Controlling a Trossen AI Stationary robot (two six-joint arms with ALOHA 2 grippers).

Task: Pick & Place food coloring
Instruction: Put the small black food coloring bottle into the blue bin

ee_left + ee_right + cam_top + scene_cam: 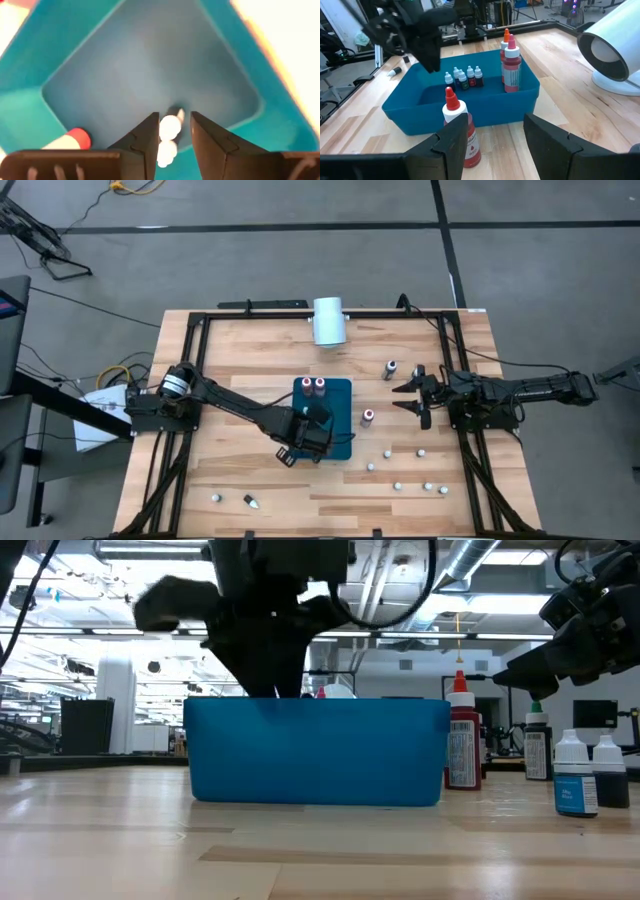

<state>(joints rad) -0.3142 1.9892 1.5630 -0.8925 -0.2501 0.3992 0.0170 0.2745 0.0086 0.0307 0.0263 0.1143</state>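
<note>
- Near edge of the tabletop: several small food coloring bottles lie scattered, mostly at the right, two at the left, all yet to be collected.
- Middle: the left hand hangs inside the blue bin, fingers parted just off a white-capped bottle, which looks just released.
- The bin already holds two tall red bottles and a few small ones; its walls crowd the hand.
- Right: the right hand waits released, empty, with a red bottle just beside it and open room around.
</note>
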